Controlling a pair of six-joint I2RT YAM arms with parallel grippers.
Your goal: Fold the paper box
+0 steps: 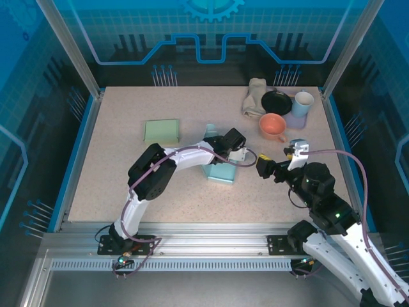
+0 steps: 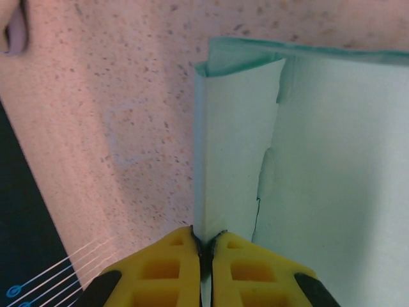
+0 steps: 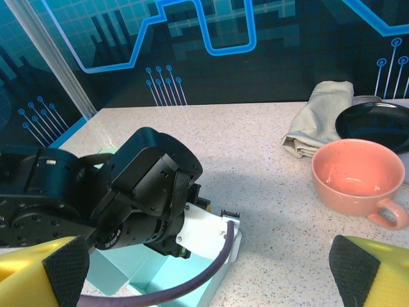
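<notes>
The pale teal paper box [image 1: 218, 171] stands mid-table, partly under my left wrist. My left gripper [image 1: 238, 155] is at the box's right side. In the left wrist view its yellow fingers [image 2: 176, 265] are shut on the lower edge of an upright side flap [image 2: 233, 147], with the box's wide panel [image 2: 332, 166] to the right. My right gripper [image 1: 265, 167] hovers just right of the box, apart from it. Its jaws [image 3: 211, 281] stand open wide with nothing between them, facing the left wrist [image 3: 140, 192] and the teal box [image 3: 160, 281] below it.
A flat green sheet [image 1: 161, 131] lies left of the box. At the back right are an orange cup [image 1: 273, 126], a black plate [image 1: 276, 102], a folded cloth [image 1: 254, 96] and a light blue cup [image 1: 303, 102]. The orange cup [image 3: 358, 176] sits close ahead-right of my right gripper.
</notes>
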